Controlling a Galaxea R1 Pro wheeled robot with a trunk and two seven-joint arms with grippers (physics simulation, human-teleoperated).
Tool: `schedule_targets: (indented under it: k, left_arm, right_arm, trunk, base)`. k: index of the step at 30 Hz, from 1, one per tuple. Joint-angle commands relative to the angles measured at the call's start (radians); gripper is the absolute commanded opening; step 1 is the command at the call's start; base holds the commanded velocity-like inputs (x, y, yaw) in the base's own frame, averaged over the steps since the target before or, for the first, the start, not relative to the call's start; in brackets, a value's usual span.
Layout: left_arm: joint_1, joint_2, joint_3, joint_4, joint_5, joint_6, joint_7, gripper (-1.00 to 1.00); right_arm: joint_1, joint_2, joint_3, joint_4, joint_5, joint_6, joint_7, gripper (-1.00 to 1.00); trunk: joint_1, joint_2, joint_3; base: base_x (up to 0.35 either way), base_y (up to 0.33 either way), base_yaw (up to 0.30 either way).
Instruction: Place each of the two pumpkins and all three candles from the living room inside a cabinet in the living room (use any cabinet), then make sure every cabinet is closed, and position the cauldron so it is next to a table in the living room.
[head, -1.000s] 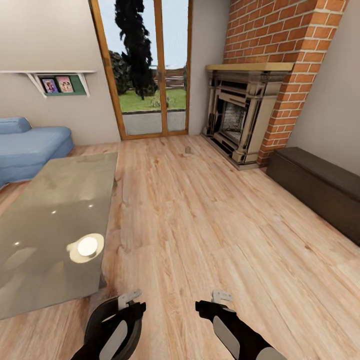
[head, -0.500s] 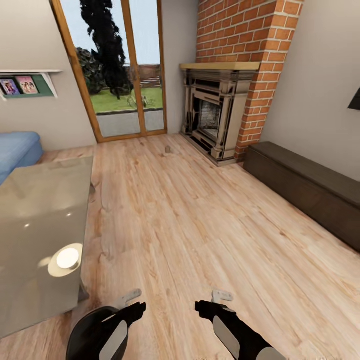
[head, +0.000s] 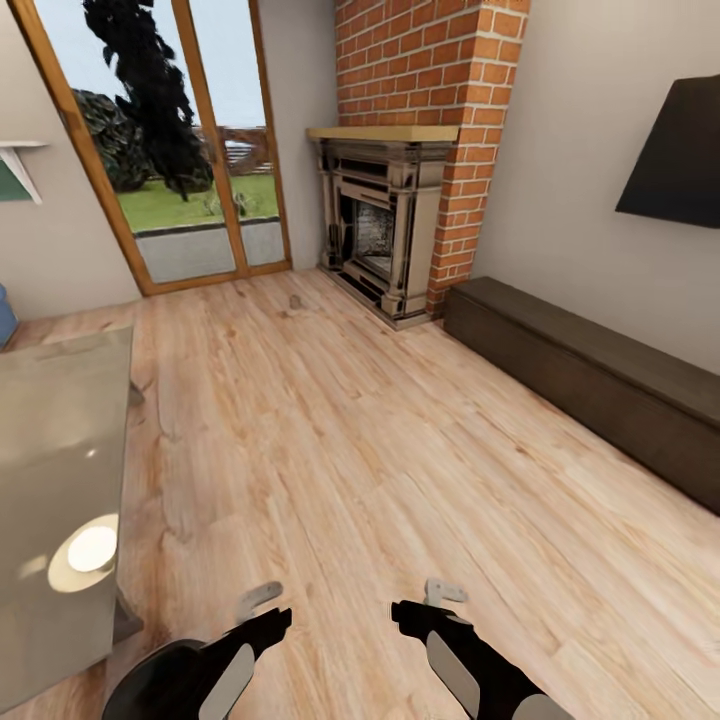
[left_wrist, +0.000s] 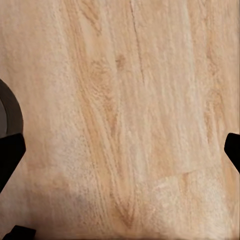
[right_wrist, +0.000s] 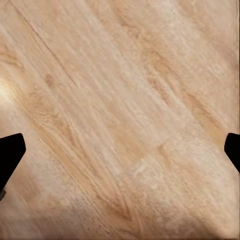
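Cabinet (head: 590, 385): long, low, dark-brown wooden unit along the wall at two to three o'clock in the head view, running from beside the brick fireplace (head: 385, 235) toward the near right. Fronts plain, no handles seen, all appearing shut. In my judgement it is rigid and heavy; with no pulls, a drawer would have to be worked open by its top edge or a seam — a slippery hold on smooth wood.

Table (head: 50, 480): greyish glass top at nine o'clock, glossy, carrying a light reflection. Likely fragile and slick; not to be struck.

A small tan-grey item (head: 295, 301) stands on the plank floor (head: 380, 470) at twelve o'clock, just before the hearth. Possibly a candle — too small to confirm. If so: light, stiff, best pinched across its side.

A dark rounded form (head: 160, 680) at seven o'clock beside the left arm may be the cauldron; partly cut off.

Left gripper (left_wrist: 120, 145): fingers wide apart, nothing between them, bare floor below. Right gripper (right_wrist: 120, 150): likewise spread and empty.
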Motion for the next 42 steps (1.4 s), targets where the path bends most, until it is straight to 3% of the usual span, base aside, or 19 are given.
schedule_targets:
  k: [1,13,22,42]
  left_arm:
    - [0.000,0.001,-0.004,-0.001,0.009,0.003,0.009,1.00]
    - [0.000,0.001,-0.005,0.003,0.009,0.002,0.009,1.00]
    - [0.000,0.001,-0.006,0.018,0.009,0.001,0.010,1.00]
    - [0.000,0.000,-0.006,0.021,0.009,0.001,0.011,1.00]
  right_arm:
    - [-0.001,-0.001,0.007,-0.002,-0.007,0.003,-0.008,1.00]
    - [-0.001,-0.001,-0.006,0.002,-0.008,-0.004,-0.008,1.00]
    - [-0.001,-0.002,-0.006,0.010,-0.063,-0.039,-0.010,1.00]
    - [-0.001,-0.003,-0.006,0.013,-0.067,-0.042,-0.010,1.00]
  trunk:
    - [0.000,0.000,-0.001]
    - [0.000,0.000,-0.001]
    - [0.000,0.000,-0.001]
    - [0.000,0.000,-0.001]
  base:
    - [0.000,0.000,-0.280]
    - [0.000,0.000,-0.283]
    - [0.000,0.000,-0.283]
    - [0.000,-0.011,-0.283]
